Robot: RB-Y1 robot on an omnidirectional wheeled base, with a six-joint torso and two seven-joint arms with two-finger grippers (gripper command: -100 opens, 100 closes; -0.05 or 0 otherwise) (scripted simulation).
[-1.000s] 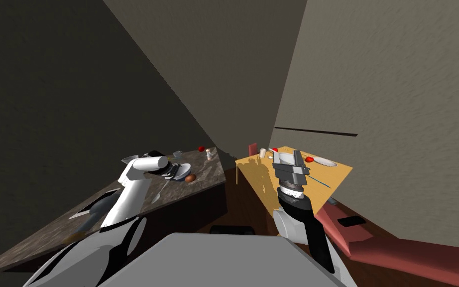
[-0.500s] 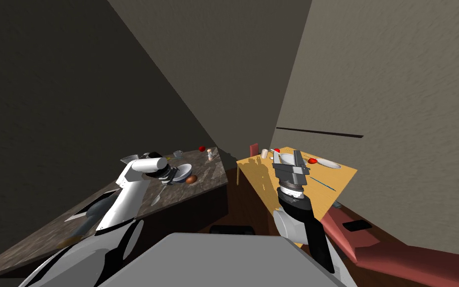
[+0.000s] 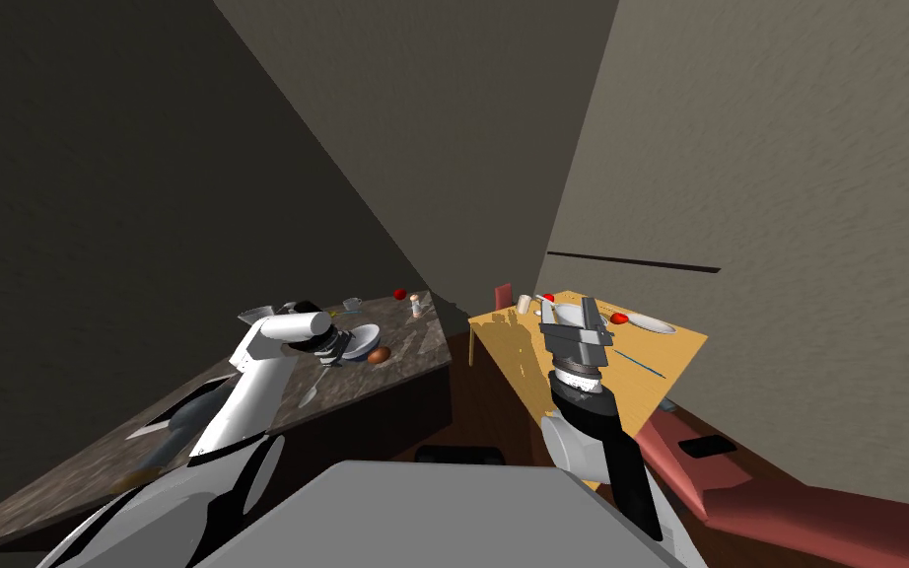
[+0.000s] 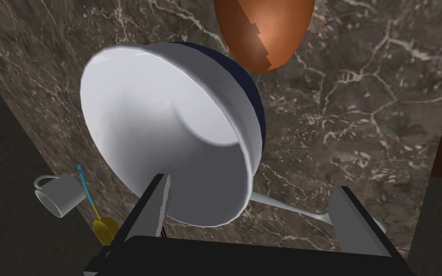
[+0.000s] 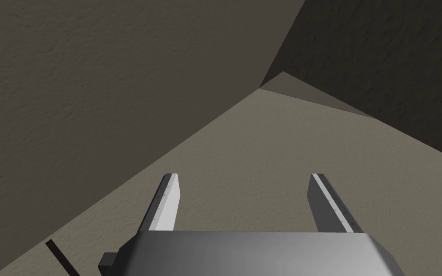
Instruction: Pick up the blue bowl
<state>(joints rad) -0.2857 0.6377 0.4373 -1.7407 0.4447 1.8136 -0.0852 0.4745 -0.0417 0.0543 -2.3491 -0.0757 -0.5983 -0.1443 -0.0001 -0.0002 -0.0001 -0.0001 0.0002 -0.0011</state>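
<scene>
The left gripper [image 4: 250, 184] stands wide, both fingers still short of the upright blue bowl [image 4: 167, 129]. Next, I'd say, it should move to the bowl's rim, then close and lift the bowl off the marble counter [image 4: 368, 120]. Its wrist view shows the bowl's white inside, and the head view adds the right gripper [image 3: 569, 311], also wide, above the wooden table [image 3: 512, 355].
</scene>
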